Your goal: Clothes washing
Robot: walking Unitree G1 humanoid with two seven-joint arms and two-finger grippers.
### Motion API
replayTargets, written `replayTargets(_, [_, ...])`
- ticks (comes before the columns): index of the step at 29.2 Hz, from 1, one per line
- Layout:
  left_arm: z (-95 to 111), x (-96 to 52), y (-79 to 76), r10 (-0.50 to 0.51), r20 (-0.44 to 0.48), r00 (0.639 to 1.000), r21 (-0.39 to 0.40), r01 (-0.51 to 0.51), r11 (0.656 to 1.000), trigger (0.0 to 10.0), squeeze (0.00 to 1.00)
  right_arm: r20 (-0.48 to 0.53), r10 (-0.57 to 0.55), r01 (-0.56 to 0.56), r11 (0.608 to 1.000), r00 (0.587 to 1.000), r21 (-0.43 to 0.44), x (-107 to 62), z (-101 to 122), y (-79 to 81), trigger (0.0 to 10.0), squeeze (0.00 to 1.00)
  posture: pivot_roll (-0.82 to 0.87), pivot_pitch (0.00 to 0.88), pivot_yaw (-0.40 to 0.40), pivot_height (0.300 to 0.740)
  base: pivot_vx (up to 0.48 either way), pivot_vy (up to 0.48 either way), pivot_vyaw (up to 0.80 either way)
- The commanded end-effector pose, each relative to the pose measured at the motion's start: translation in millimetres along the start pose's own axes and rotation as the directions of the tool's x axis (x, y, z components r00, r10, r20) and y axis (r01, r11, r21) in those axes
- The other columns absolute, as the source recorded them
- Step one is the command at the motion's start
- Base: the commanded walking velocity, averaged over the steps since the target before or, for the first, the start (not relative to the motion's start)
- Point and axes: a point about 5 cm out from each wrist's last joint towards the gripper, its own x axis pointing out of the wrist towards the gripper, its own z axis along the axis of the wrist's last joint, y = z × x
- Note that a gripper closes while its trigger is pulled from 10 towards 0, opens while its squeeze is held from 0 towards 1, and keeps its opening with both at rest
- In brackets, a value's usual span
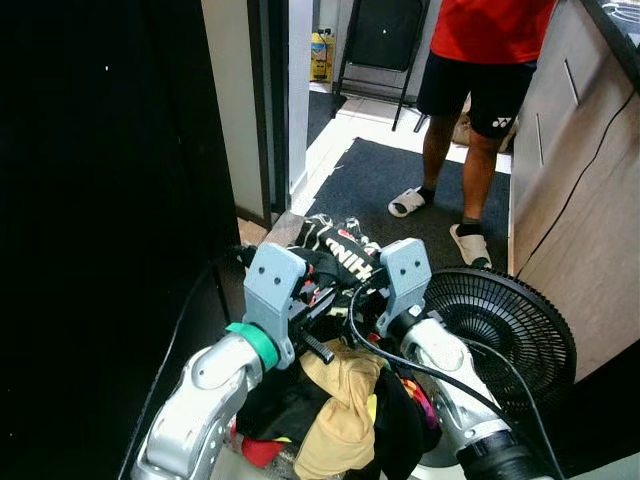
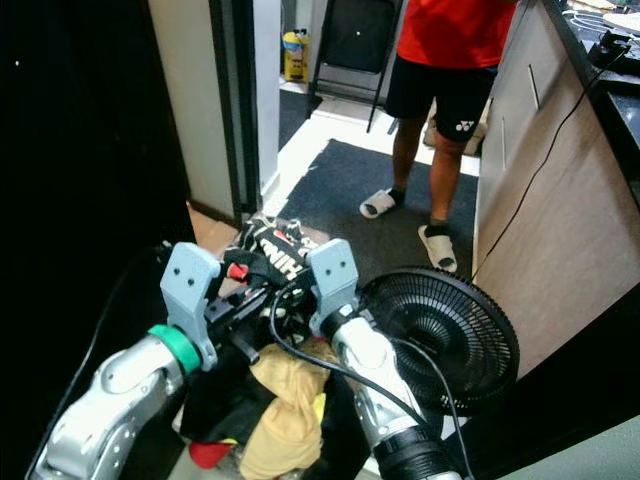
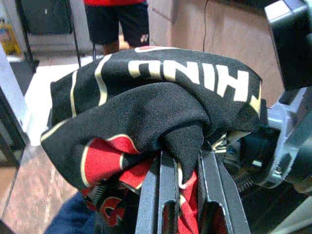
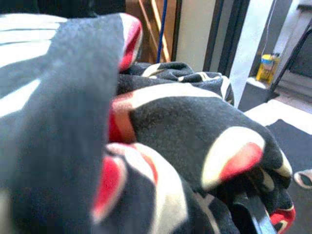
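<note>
From the head views, a person [image 1: 480, 90] in a red shirt and black shorts stands on a dark mat [image 1: 400, 190] beyond the fan, and a wooden cabinet [image 1: 570, 180] with a black cable running down it rises just beside the fan. The black floor fan [image 1: 500, 325] lies grille-up at the robot's right, next to a heap of clothes [image 1: 340, 410] in tan, black and red, which sits beneath both arms. Above that heap, further from the fan, both arms hold up a black jersey [image 1: 340, 255] with white lettering and red and cream trim. The left wrist view adds what the head views hide: the left end effector [image 3: 187, 195] has its two black fingers [image 3: 163, 195] pinching a bunched fold of the jersey, lettering upside down. In the right wrist view the jersey crowds the lens, blurred, with the yellow bottle [image 4: 266, 68] behind it; whether the right end effector [image 1: 365, 300] is spread or pressed together cannot be told.
</note>
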Motion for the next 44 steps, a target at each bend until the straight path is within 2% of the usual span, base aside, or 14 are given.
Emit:
replayTargets(1, [-13.9,-4.3,11.2,0.064,-0.075,0.995,0.019,-0.062,0.998,10.0,0.0,0.095,-0.057,0.056,0.998,0.994,0.02,-3.2,19.5,-9.1,0.0,0.0,0.09,0.039,0.049,0.74,0.0,0.0,0.0])
replayTargets(2, [-13.9,-4.3,11.2,0.064,-0.075,0.995,0.019,-0.062,0.998,10.0,0.0,0.095,-0.057,0.056,0.998,0.994,0.02,-3.2,19.5,-9.1,0.0,0.0,0.09,0.039,0.049,0.74,0.0,0.0,0.0])
replayTargets(3, [-14.3,-5.6,20.7,0.106,-0.083,0.991,0.052,-0.102,0.993,10.0,0.0,0.133,-0.067,0.064,0.998,0.989,0.028,-8.9,28.0,-7.8,0.0,0.0,0.09,0.037,0.046,0.74,0.0,0.0,0.0])
replayTargets(6, [-13.9,-5.9,22.9,0.114,-0.084,0.99,0.059,-0.11,0.992,10.0,0.0,0.144,-0.07,0.066,0.997,0.987,0.03,-10.5,30.4,-7.4,0.0,0.0,0.09,0.037,0.046,0.74,0.0,0.0,0.0])
replayTargets(7, [-12.0,-6.6,31.0,0.158,-0.083,0.984,0.088,-0.15,0.985,10.0,0.0,0.197,-0.067,0.059,0.997,0.978,0.047,-12.9,42.6,-1.3,0.0,0.0,0.1,0.026,0.038,0.74,0.0,0.0,0.0])
replayTargets(12, [-11.0,-6.6,34.8,0.177,-0.08,0.981,0.099,-0.169,0.981,10.0,0.0,0.225,-0.062,0.051,0.997,0.972,0.056,-13.3,48.9,2.7,0.0,0.0,0.1,0.012,0.037,0.74,0.0,0.0,0.0])
replayTargets(13, [-10.1,-5.7,36.0,0.18,-0.074,0.981,0.108,-0.171,0.979,10.0,1.0,0.239,-0.054,0.039,0.997,0.969,0.065,-11.5,52.6,7.7,0.0,0.0,0.09,0.0,0.043,0.74,0.0,0.0,0.0])
replayTargets(17, [-8.8,-4.3,36.6,0.181,-0.064,0.981,0.111,-0.174,0.978,10.0,1.0,0.246,-0.034,0.017,0.997,0.969,0.069,-9.8,54.3,14.0,0.0,0.0,0.09,0.0,0.042,0.74,0.0,0.0,0.0])
replayTargets(18, [-6.2,-2.2,36.7,0.179,-0.048,0.983,0.114,-0.172,0.978,10.0,1.0,0.241,-0.018,0.001,0.998,0.97,0.069,-8.3,52.9,20.1,10.0,0.0,0.09,0.0,0.034,0.74,0.0,0.0,0.0])
replayTargets(24, [-1.1,0.7,35.6,0.175,-0.013,0.984,0.096,-0.173,0.98,10.0,1.0,0.205,-0.005,-0.007,0.998,0.979,0.058,-9.8,45.2,25.5,10.0,0.0,0.09,0.0,0.033,0.74,0.0,0.0,0.0])
replayTargets(29, [5.7,0.0,33.5,0.16,0.024,0.987,0.074,-0.162,0.984,10.0,1.0,0.182,-0.073,0.062,0.996,0.981,0.061,-12.7,43.0,11.4,10.0,0.0,0.1,0.0,0.027,0.74,0.0,0.0,0.0])
replayTargets(36, [40.3,-4.8,33.1,0.143,0.175,0.974,-0.007,-0.144,0.99,10.0,1.0,0.137,-0.218,0.212,0.975,0.966,0.06,-23.0,37.4,-21.7,10.0,0.0,0.1,0.0,0.024,0.74,0.0,0.0,0.0])
replayTargets(39, [39.2,-15.5,34.7,0.157,0.158,0.975,0.021,-0.162,0.987,10.0,1.0,0.113,-0.278,0.275,0.96,0.954,0.046,-33.4,32.0,-31.1,10.0,0.0,0.1,0.0,0.017,0.74,0.0,0.0,0.0])
replayTargets(44, [33.4,-21.8,37.3,0.187,0.126,0.974,0.038,-0.193,0.981,10.0,1.0,0.101,-0.293,0.291,0.956,0.951,0.034,-39.1,29.0,-31.8,10.0,0.0,0.1,0.0,0.017,0.74,0.0,0.0,0.0])
